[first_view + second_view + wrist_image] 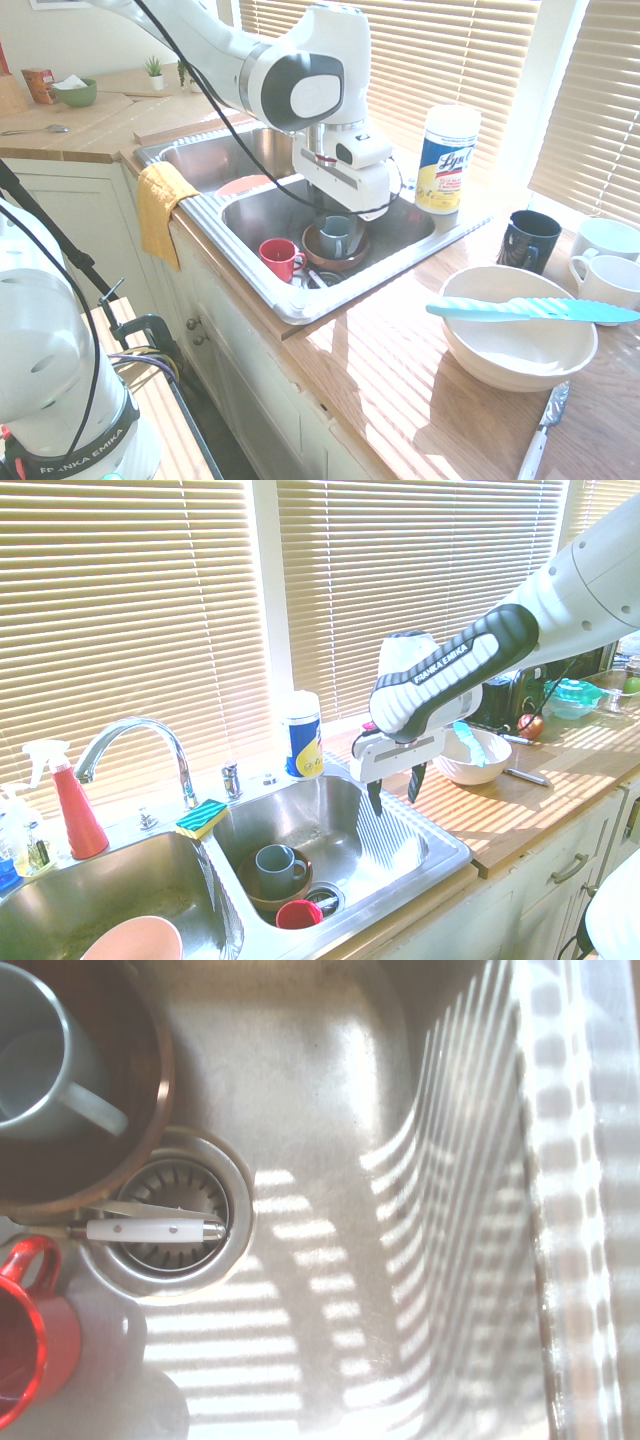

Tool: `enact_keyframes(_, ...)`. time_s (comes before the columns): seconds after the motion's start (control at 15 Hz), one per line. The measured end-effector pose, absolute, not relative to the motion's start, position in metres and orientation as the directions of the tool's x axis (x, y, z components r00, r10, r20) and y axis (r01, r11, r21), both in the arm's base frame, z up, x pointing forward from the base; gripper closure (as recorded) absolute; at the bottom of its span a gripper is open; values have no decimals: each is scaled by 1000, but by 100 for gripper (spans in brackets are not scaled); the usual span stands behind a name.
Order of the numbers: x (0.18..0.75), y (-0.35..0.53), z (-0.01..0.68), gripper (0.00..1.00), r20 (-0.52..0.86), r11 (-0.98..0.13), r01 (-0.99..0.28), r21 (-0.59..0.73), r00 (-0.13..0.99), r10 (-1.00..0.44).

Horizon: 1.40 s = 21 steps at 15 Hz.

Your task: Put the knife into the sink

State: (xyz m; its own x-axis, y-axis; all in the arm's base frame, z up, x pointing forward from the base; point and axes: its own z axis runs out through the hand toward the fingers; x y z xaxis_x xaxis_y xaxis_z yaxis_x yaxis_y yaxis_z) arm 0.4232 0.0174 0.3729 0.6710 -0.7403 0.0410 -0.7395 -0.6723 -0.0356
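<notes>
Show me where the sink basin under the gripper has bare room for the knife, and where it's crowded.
Bare floor runs from the drain to the basin wall nearest the white bowl. Crowded: the brown bowl with its grey mug and the red cup.

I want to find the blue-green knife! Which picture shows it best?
The first exterior view: the knife lies in full sight across the rim of the white bowl on the counter. The second exterior view shows only a turquoise bit of it beside the arm. The wrist view shows none of it.

Turquoise knife (532,309); white bowl (515,350); red mug (279,258); steel sink (300,300).
</notes>
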Motion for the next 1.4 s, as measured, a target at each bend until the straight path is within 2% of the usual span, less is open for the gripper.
enact_keyframes(0.2,425,17,376,0,45,-670,-741,-41,668,-743)
enact_keyframes(0.4,446,-2,417,0,77,-628,-775,-71,624,-778)
enact_keyframes(0.87,449,-150,479,0,129,-401,-910,-103,388,-913)
enact_keyframes(1.13,434,-212,461,0,110,-287,-955,-71,278,-954)
enact_keyframes(1.4,431,-240,434,0,99,-240,-970,-45,235,-967)
